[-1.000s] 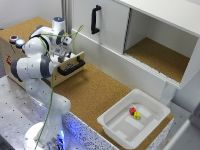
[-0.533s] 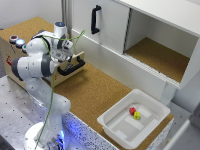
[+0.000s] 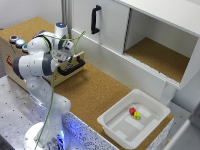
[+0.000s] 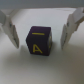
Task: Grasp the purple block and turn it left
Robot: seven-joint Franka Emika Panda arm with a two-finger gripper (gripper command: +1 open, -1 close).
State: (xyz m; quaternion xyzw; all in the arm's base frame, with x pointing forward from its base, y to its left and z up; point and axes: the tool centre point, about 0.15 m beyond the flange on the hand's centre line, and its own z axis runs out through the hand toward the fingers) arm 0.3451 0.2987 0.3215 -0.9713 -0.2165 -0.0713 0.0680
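Purple block [image 4: 40, 42] sits between the tool's [image 4: 41, 31] spread fingers, untouched.

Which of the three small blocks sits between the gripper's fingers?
The purple block, marked with a yellow A; the red block and yellow block lie in the white bin.

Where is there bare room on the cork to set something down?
The widest free patch of cork lies between the robot arm and the white bin. The open cabinet shelf is bare too. There is also room inside the bin, beside the red block and yellow block.
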